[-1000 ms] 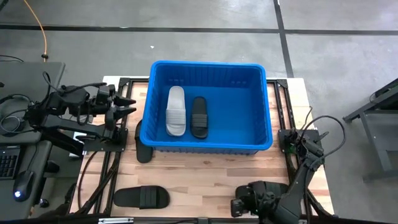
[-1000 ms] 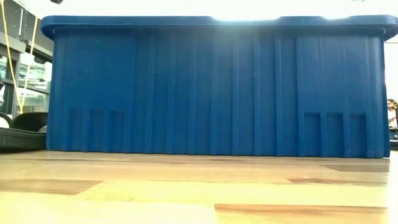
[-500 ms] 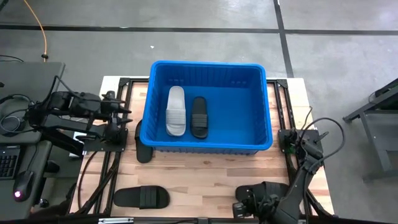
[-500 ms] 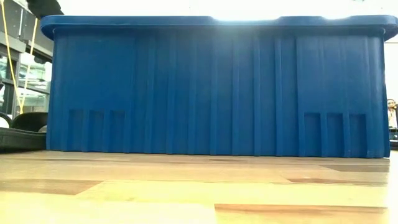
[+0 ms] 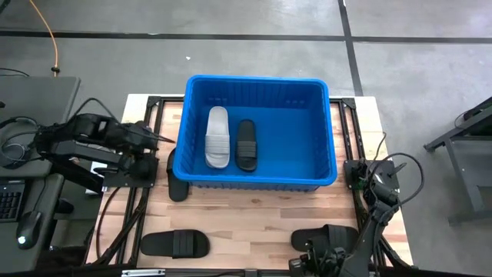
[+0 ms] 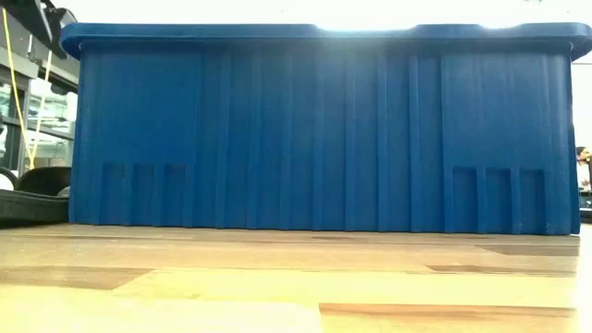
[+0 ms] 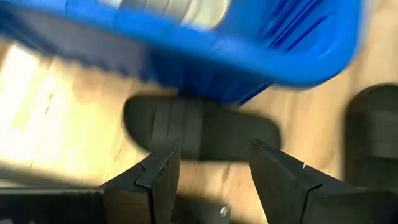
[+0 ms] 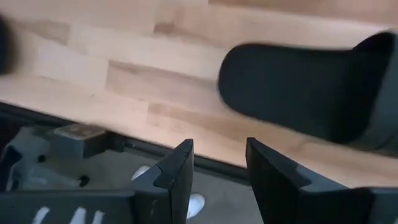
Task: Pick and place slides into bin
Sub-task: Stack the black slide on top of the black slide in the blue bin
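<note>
While two slides, one grey (image 5: 217, 137) and one black (image 5: 246, 144), already lie side by side in the bin (image 5: 323, 131), three black ones are still out on the worktop (image 5: 246, 215).

Left pincer (image 7: 211, 174): jaws parted, nothing between them. It sits off the bin's left side, over the worktop edge. Its wrist view looks past the fingers at a black slide (image 7: 202, 129) lying just beside the bin's near-left corner, seen from above as a dark shape partly tucked by the bin wall (image 5: 178, 187). That slide is well below the left pincer, and its long axis runs across the gap between the fingers, so closing on it probably means gripping across the narrow width or the strap after some wrist turn.

Right pincer (image 8: 217, 168): also parted and empty, well above the front right edge of the worktop. A black slide (image 8: 305, 99) lies below and beyond its fingertips, toward the bin; from above it's the one at front right (image 5: 327, 235).

Third loose slide (image 5: 174, 244) lies at front left, long axis left-right, well apart from both pincers, though I'd guess the left arm takes it.

My call: left arm for the corner slide, right arm for the front-right one.
</note>
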Available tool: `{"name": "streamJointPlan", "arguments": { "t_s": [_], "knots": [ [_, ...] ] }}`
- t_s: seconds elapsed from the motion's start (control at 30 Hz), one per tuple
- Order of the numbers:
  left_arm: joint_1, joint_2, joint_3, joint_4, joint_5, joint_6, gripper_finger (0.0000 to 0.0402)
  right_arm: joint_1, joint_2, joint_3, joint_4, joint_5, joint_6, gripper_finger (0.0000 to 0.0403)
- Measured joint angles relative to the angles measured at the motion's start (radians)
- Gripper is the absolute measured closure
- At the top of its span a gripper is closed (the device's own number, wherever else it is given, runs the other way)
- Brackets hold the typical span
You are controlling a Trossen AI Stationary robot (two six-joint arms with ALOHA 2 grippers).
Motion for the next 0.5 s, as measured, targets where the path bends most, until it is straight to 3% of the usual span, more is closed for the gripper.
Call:
{"name": "streamJointPlan", "arguments": {
  "t_s": [0.17,0.37,0.5],
  "knots": [
    [0.001,-0.034,-0.032,-0.105,-0.181,-0.052,0.0225,0.014,0.002,0.0,0.031,0.023,0.006,0.0265],
    [0.001,-0.226,-0.187,-0.116,-0.057,-0.129,0.0225,0.024,0.002,0.0,0.007,0.022,0.015,0.0265],
    [0.001,-0.275,-0.2,-0.081,0.037,-0.171,0.0226,0.024,0.002,0.0,0.009,0.021,0.015,0.0265]
  ]
}}
